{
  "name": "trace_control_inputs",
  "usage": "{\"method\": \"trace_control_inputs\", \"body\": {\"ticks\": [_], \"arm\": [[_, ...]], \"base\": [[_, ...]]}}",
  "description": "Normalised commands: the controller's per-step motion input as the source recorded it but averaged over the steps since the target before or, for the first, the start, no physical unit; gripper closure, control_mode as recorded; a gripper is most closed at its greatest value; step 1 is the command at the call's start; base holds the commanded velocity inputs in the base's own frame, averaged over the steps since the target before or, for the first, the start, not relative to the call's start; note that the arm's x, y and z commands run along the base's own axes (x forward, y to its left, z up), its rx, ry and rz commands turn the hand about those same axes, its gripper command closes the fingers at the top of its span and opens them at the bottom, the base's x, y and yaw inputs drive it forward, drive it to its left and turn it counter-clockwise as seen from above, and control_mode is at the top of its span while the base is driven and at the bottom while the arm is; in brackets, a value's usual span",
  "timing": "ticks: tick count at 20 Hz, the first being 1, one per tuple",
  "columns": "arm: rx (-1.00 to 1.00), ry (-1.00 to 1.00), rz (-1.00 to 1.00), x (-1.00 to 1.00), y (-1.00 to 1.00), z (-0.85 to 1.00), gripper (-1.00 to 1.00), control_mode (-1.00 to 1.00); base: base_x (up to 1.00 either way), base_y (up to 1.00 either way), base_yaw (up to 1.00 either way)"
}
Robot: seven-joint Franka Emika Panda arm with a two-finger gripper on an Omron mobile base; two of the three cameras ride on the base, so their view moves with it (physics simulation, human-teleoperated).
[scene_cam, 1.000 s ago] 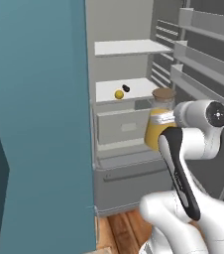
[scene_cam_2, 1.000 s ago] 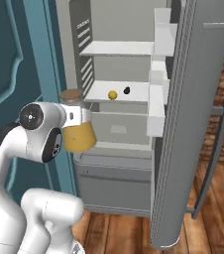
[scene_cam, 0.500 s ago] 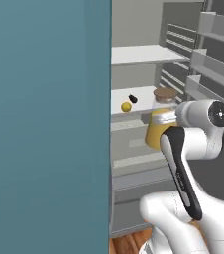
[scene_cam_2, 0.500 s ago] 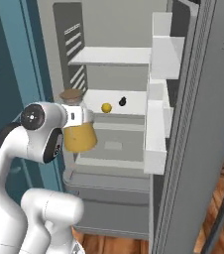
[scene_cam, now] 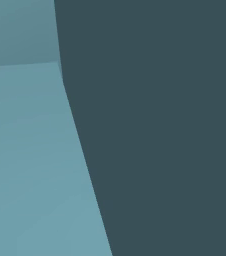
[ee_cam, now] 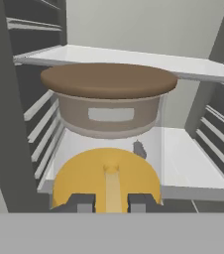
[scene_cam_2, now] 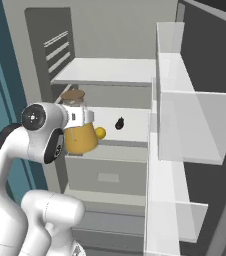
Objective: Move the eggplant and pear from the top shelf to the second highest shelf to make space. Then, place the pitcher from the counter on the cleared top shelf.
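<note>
Right base view: the white arm carries the pitcher [scene_cam_2: 79,134], a yellow-orange vessel with a brown lid, in front of the open refrigerator. The tool [ee_cam: 111,202] is closed on the pitcher's handle; in the hand view its two dark tips flank a pale yellow strip on the vessel's body. The pear [scene_cam_2: 100,133] and the eggplant [scene_cam_2: 119,123] lie on the second highest shelf [scene_cam_2: 135,120], apart from each other, the pear partly hidden behind the pitcher. The top shelf [scene_cam_2: 110,70] above them is bare, so the remaining step appears to be setting the pitcher there. At present the lid sits below the top shelf's front edge. To do this step well, the vessel should be raised until its base clears that edge, kept upright, then carried inward over the board and lowered flat before the grip is released. The door bins [scene_cam_2: 185,120] on the right leave limited room for sideways swing.
</note>
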Motion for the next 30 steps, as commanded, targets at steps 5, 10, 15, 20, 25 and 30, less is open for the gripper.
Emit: {"method": "trace_control_inputs", "body": {"ticks": [5, 10, 15, 20, 25, 30], "arm": [[0.00, -0.07, 0.00, -0.06, 0.00, 0.13, 1.00, -1.00], [0.00, -0.16, -0.02, -0.21, 0.00, 0.53, 1.00, -1.00], [0.00, -0.10, -0.03, -0.03, 0.00, 0.80, 1.00, -1.00], [0.01, 0.00, -0.04, 0.08, -0.15, 0.87, 1.00, -1.00], [0.04, 0.01, -0.03, 0.27, -0.26, 0.66, 1.00, -1.00], [0.01, -0.01, 0.00, 0.40, -0.07, 0.38, 1.00, -1.00]], "base": [[0.00, 0.00, 0.00], [0.00, 0.00, 0.00], [0.00, 0.00, 0.00], [0.00, 0.00, 0.00], [0.00, 0.00, 0.00], [0.00, 0.00, 0.00]]}}
